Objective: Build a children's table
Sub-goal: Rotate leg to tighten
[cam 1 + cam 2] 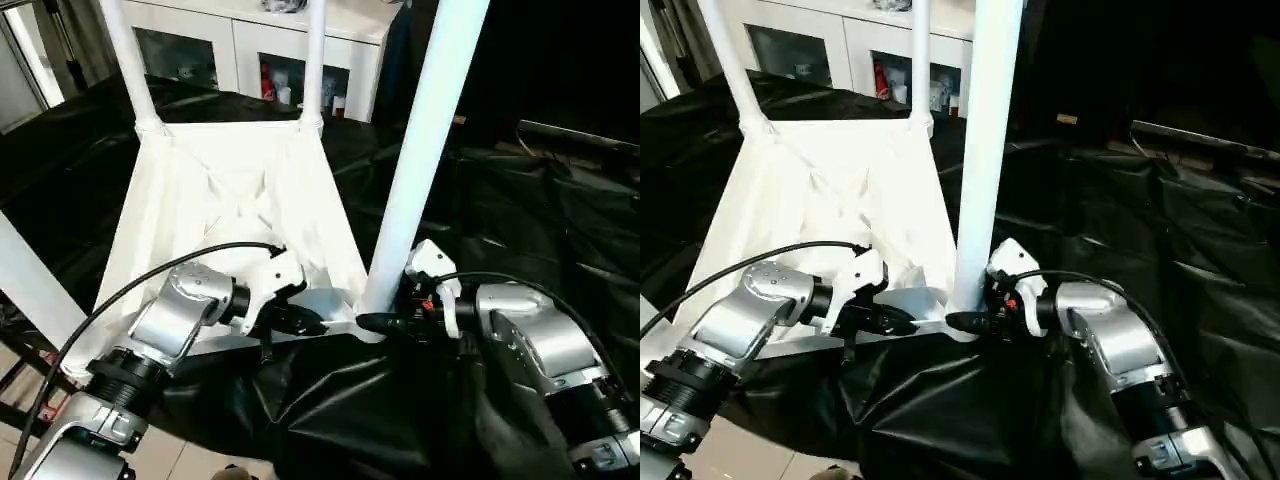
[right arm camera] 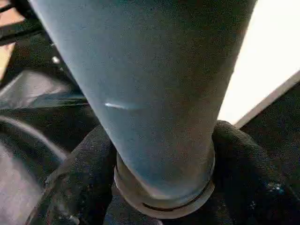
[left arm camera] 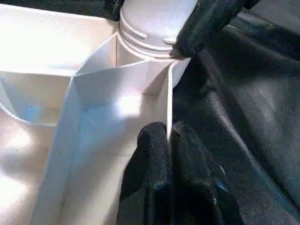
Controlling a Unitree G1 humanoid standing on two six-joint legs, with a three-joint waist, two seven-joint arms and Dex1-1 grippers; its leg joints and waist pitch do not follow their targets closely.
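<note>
The children's table lies upside down on black cloth, its white ribbed underside (image 1: 230, 190) facing up. Two legs (image 1: 315, 60) rise from the far corners. A thick white leg (image 1: 425, 150) stands in the near right corner socket, and another leg (image 1: 30, 290) slants at the left edge. My left gripper (image 1: 305, 322) is shut on the thin near rim of the top (image 3: 154, 89), one finger on each side of the wall. My right gripper (image 1: 372, 320) hugs the base of the near right leg (image 2: 154, 93), with fingers (image 2: 79, 187) pressed on both sides of its collar.
Black cloth (image 1: 500, 200) covers the work surface around the top and bunches up in front of my forearms. A white cabinet (image 1: 250, 50) with glass doors stands behind. A black cable (image 1: 150, 275) loops over my left wrist.
</note>
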